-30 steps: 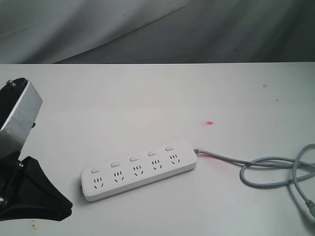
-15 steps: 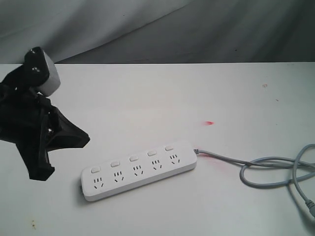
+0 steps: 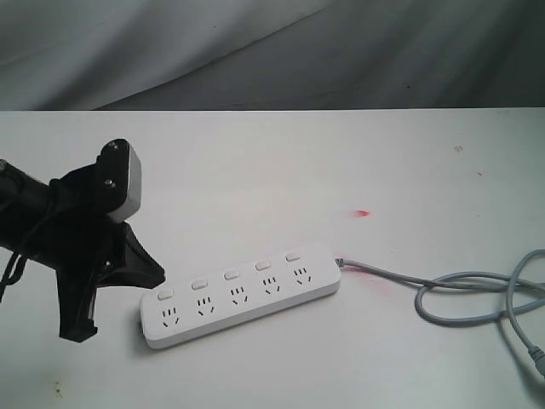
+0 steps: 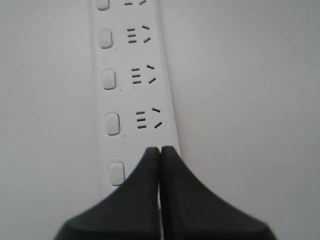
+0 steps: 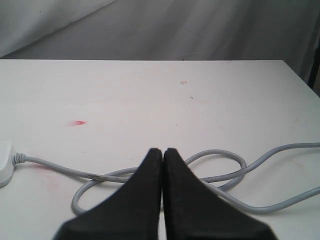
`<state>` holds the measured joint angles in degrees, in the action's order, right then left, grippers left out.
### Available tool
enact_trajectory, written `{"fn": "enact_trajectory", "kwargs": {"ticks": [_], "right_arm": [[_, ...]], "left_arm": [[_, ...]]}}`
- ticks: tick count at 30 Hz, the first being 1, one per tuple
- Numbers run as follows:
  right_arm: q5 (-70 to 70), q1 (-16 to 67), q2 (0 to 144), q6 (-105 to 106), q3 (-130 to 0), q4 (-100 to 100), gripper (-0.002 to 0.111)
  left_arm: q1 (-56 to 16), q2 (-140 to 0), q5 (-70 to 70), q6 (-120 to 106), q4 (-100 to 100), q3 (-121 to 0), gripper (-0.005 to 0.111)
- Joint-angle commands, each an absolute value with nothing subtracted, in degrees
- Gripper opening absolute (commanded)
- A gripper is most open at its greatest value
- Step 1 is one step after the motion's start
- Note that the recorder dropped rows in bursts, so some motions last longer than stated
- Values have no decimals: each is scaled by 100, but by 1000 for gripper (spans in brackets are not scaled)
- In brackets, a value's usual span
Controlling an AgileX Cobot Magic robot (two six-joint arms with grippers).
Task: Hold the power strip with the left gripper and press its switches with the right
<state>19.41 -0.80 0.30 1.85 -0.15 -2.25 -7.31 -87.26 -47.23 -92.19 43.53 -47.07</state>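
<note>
The white power strip (image 3: 241, 294) lies slanted on the table, its grey cord (image 3: 477, 294) looping off to the right. Its switches (image 3: 231, 274) form one row along the far edge, and several show in the left wrist view as switches (image 4: 113, 124) on the power strip (image 4: 135, 95). My left gripper (image 3: 158, 273) is shut and empty, its tip at the strip's left end, over the power strip's end socket (image 4: 160, 149). My right gripper (image 5: 162, 150) is shut and empty short of the cord (image 5: 215, 151) loop and is outside the exterior view. The strip's cord end (image 5: 4, 162) shows at the edge of that view.
The white table (image 3: 255, 162) carries a small red mark (image 3: 362, 213) behind the strip, seen as a red mark (image 5: 79, 122) in the right wrist view too. A grey cloth backdrop (image 3: 272, 51) hangs behind the table's far edge.
The left arm has swung in from the lower left corner, come down, and moved right, so its shut tip now sits by the strip's left end. The strip and cord have not moved.
</note>
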Motion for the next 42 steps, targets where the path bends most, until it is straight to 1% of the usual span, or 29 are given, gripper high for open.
{"fn": "enact_trajectory", "kwargs": {"ticks": [1, 3, 5, 6, 8, 13, 14, 15, 18, 23, 32, 36, 42], "right_arm": [[1916, -126, 0, 210, 0, -213, 0], [1916, -126, 0, 210, 0, -213, 0], [1916, -126, 0, 210, 0, -213, 0], [1916, -126, 0, 210, 0, -213, 0], [1916, -126, 0, 210, 0, -213, 0], [1916, -126, 0, 210, 0, -213, 0], [1916, -126, 0, 210, 0, -213, 0], [1916, -126, 0, 210, 0, -213, 0], [1916, -126, 0, 210, 0, -213, 0], [1916, -126, 0, 210, 0, -213, 0], [1916, -126, 0, 210, 0, -213, 0], [1916, -126, 0, 210, 0, -213, 0], [1916, -126, 0, 210, 0, -213, 0]], "left_arm": [[-528, -9034, -4938, -10210, 4745, -4732, 1], [-302, -9160, -5241, -10661, 5000, -4732, 3], [-79, -9285, -5459, -11035, 5134, -4732, 11], [34, -9346, -5568, -11233, 5195, -4732, 18], [212, -9430, -5750, -11542, 5207, -4762, 33], [260, -9590, -5881, -11718, 5235, -4763, 91], [228, -9616, -5856, -11718, 5232, -4763, 101], [172, -9713, -5789, -11702, 5199, -4763, 104], [172, -9931, -5743, -11702, 5209, -4763, 105], [172, -10271, -5109, -11743, 5652, -4763, 105], [172, -10794, -5031, -11996, 6233, -4763, 105], [-46, -11009, -4568, -11996, 6231, -4763, 105], [-125, -11023, -4483, -11996, 6306, -4799, 105]]}}
